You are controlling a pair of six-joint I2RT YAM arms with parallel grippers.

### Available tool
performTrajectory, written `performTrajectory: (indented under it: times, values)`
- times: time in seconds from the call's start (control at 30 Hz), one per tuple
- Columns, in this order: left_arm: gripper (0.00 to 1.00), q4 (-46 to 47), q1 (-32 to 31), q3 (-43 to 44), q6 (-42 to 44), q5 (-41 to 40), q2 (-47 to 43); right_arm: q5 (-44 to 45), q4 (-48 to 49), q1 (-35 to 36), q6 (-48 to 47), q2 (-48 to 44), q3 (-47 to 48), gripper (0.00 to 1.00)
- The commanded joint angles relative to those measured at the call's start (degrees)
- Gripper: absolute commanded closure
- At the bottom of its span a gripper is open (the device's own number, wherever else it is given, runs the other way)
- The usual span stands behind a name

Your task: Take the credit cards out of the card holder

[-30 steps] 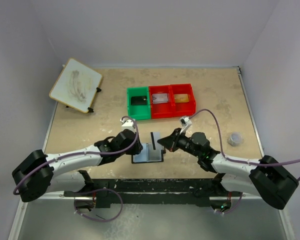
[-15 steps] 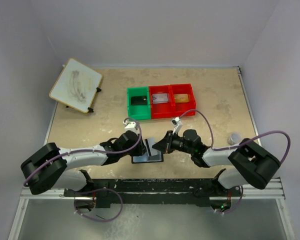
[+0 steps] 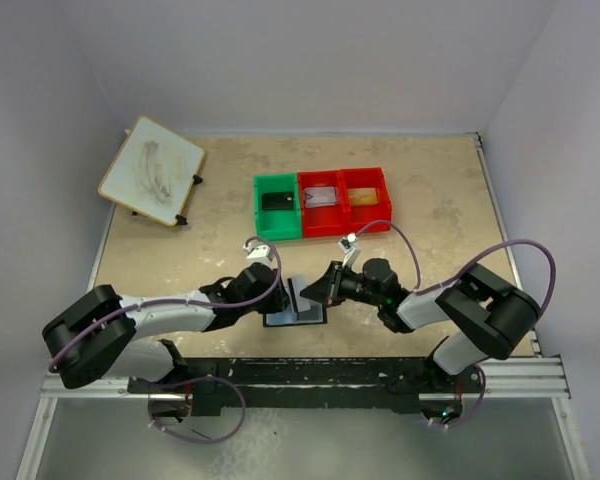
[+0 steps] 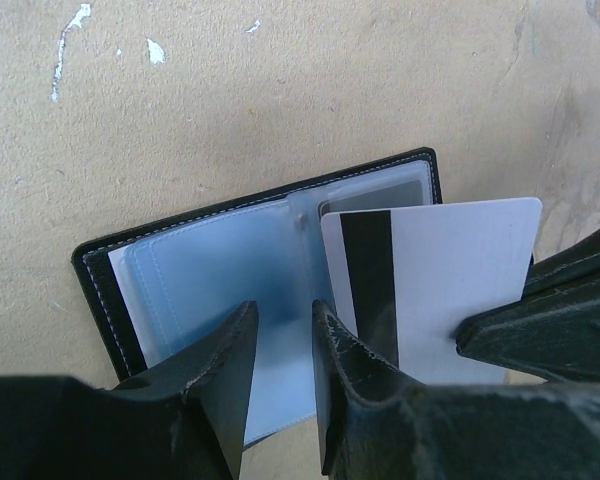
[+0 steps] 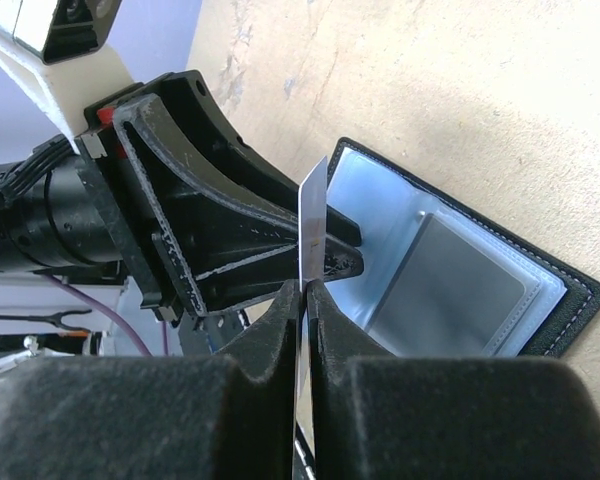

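Moved: right end effector [image 5: 302, 292] and its credit card [image 4: 450, 270] now sit lower, closer to the card holder [image 4: 210, 270], than a second ago
Right end effector: clamped on the white card; card stands on edge, black stripe showing
Left end effector [image 4: 283, 335]: fingers slightly apart; tips over the holder's fold
Card holder: open on the table [image 4: 280, 80], pale blue inside up; grey card [image 5: 450, 285] in one pocket

No text, label, brand, number or sign can be read in any view. The white card [image 4: 440, 270] shows only a black stripe [image 4: 368, 280], and the card holder [image 4: 210, 270] bears no legible marking.
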Motion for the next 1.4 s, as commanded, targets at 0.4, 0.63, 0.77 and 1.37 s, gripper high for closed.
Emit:
performTrajectory:
  times: [0.4, 0.63, 0.77, 1.37]
  values:
    - [0.74, 5.4, -0.5, 0.3, -0.8, 2.1, -0.6, 3.4, -11.8, 0.6, -1.5, -3.2, 3.7, 0.99]
    - [0.75, 0.8, -0.5, 0.4, -0.1, -1.3, -3.7, 8.0, -19.7, 0.6, -2.6, -10.2, 3.6, 1.0]
    - [0.74, -2.2, -0.5, -0.1, 0.1, -5.1, -8.7, 16.0, -32.3, 0.5, -9.8, -17.5, 6.8, 1.0]
    - [0.34, -22.5, -0.4, 0.5, 1.6, -25.5, -29.8, 35.9, -46.8, 0.4, -58.4, -27.4, 22.5, 1.0]
